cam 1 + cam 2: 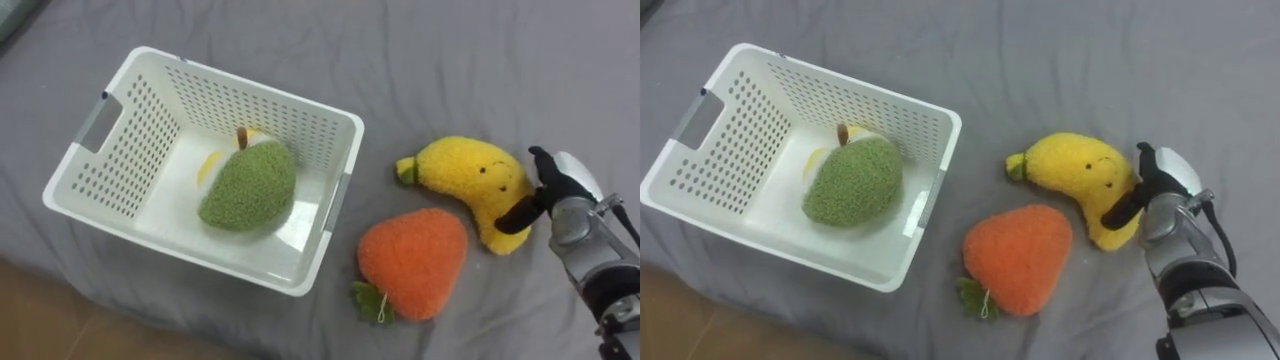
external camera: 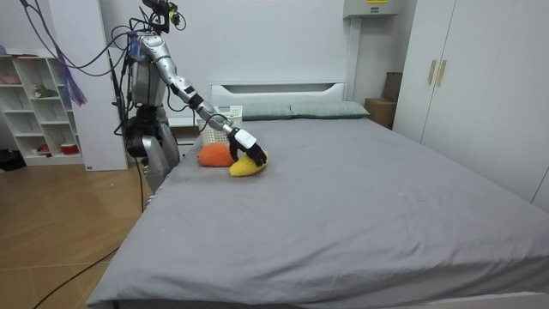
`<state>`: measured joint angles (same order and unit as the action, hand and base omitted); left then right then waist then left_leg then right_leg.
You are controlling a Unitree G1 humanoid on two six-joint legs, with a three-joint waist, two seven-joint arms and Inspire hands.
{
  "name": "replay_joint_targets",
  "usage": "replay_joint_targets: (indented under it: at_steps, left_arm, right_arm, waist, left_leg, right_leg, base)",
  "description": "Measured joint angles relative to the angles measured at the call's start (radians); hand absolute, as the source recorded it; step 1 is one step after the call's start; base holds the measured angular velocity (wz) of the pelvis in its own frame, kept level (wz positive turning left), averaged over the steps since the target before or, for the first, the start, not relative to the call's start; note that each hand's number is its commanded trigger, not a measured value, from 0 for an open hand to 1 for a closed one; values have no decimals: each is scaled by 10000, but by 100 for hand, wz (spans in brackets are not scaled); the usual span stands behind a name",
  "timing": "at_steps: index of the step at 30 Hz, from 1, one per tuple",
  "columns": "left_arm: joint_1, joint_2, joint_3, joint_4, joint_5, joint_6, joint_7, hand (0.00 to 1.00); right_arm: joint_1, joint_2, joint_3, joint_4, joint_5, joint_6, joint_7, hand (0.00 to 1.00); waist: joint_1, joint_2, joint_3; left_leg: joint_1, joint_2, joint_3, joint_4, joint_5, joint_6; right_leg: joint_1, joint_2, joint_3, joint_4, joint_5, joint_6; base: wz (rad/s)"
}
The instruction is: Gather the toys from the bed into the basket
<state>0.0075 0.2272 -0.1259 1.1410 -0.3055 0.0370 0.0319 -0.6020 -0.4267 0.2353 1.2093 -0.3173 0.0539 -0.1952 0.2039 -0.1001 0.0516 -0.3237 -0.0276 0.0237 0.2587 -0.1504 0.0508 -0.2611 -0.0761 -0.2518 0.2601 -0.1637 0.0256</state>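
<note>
A white perforated basket [image 1: 250, 88] sits on the grey bed at the left. A green plush toy [image 1: 250, 185] lies inside it, with a bit of yellow showing beneath. To its right on the bedcover lie a yellow banana plush [image 1: 470, 180] and, nearer to me, an orange strawberry plush [image 1: 415, 260]. My right hand [image 1: 565, 195] is at the banana's right end. It is open, with its thumb at the near side and its fingers at the far side. The banana rests on the bed. In the room view I stand at the bedside, right arm stretched out to the banana [image 2: 249, 167].
The bed's near edge and wooden floor [image 1: 60, 320] show at the lower left, on my side of the basket. Grey bedcover stretches away past the toys. The room view has a white shelf [image 2: 39, 103] on its left and a wardrobe [image 2: 480, 86] on its right.
</note>
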Motion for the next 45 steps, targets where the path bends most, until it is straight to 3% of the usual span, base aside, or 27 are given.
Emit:
replay_joint_targets:
  at_steps: [12,26,32,38,41,43,45]
  left_arm:
    - [7,-52,-155,207,-184,-13,40,0]
    - [23,-59,-156,251,-179,-124,-21,0]
    - [66,-40,-144,301,-83,-149,-16,0]
    - [281,-34,91,263,-72,-235,-31,0]
    - [336,-34,467,267,95,-233,-24,0]
    - [411,-35,519,285,133,-230,-19,0]
    - [578,-43,531,236,123,-229,-15,0]
  right_arm:
    - [71,-1,-5,737,912,-15,-125,100]
    - [178,-30,-116,792,1657,-206,-93,100]
    - [350,-48,-232,724,1674,-338,-354,100]
    - [383,-65,-249,-952,2006,-359,-361,100]
    - [638,-69,-283,-2727,1940,-437,-359,100]
    - [1155,-48,-286,-4148,1915,-419,-328,100]
    - [1427,6,-284,-5173,1910,-391,-253,100]
  waist:
    - [233,125,-38]
    - [184,212,-47]
    - [214,280,-89]
    - [16,299,-112]
    - [-180,238,-188]
    - [-225,183,-328]
    - [-341,183,-371]
  left_leg:
    - [77,-21,-89,19,32,-25]
    - [-26,-5,-205,-47,81,-84]
    - [43,-13,-258,-43,92,-93]
    - [670,-6,-127,-127,92,-93]
    - [1047,0,-65,-259,91,-94]
    - [1490,-2,5,-437,87,-94]
    - [1839,-12,10,-535,82,-92]
  right_leg:
    - [38,-27,24,154,-100,-18]
    - [5,18,-167,131,-118,-56]
    - [84,-2,-250,123,-118,-55]
    - [674,-31,-242,72,-122,-49]
    - [1064,6,-219,-105,-122,-50]
    - [1541,22,-226,-328,-119,-53]
    - [1903,27,-224,-417,-119,-53]
  base:
    - [1]
    - [3]
    - [3]
    - [-4]
    - [0]
    - [0]
    - [0]
